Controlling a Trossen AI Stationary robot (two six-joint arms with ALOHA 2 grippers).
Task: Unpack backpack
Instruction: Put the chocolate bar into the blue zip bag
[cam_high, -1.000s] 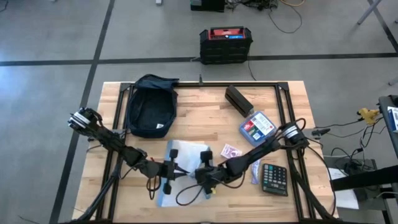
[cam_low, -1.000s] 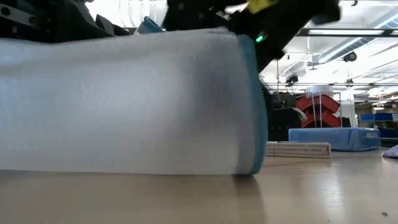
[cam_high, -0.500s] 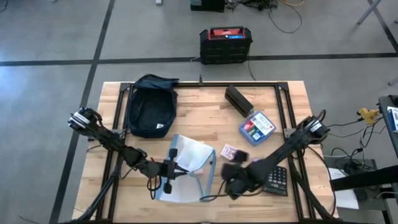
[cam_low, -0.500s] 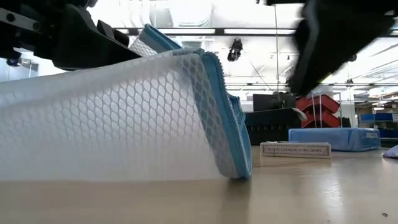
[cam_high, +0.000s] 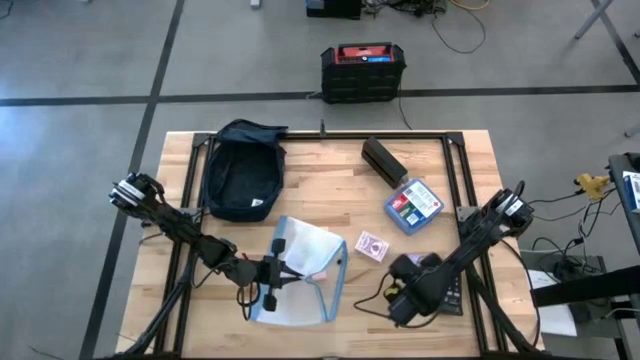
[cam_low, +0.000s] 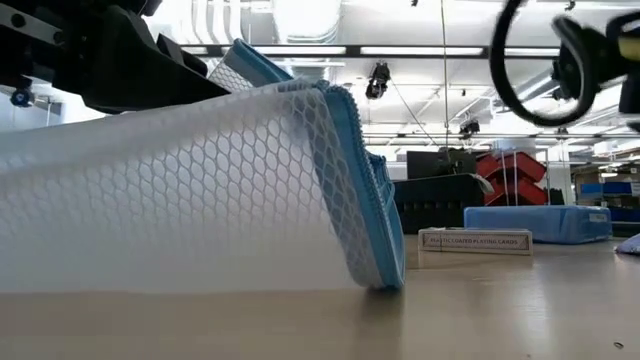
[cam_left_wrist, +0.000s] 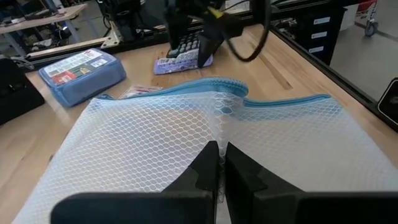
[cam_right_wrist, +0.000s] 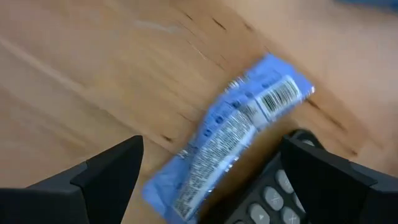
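The left gripper (cam_left_wrist: 217, 163) pinches the white mesh pouch (cam_high: 303, 272). The right gripper (cam_high: 400, 303) hangs open beside the calculator (cam_high: 447, 288). The backpack (cam_high: 242, 170) lies beyond the pouch, near the table's far edge (cam_high: 330, 133).

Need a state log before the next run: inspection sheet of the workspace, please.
Surface: wooden table inside a black frame.
Job's things: navy backpack lying flat at the far left; from above I cannot tell if it is open.
Clutter: mesh pouch, blue box, card deck, black case, calculator, blue wrapper.
Grippers: left gripper shut on the mesh pouch; right gripper open above the blue wrapper and calculator.
Cables: black loop by the right gripper.
Surroundings: black crate on the floor beyond the table.
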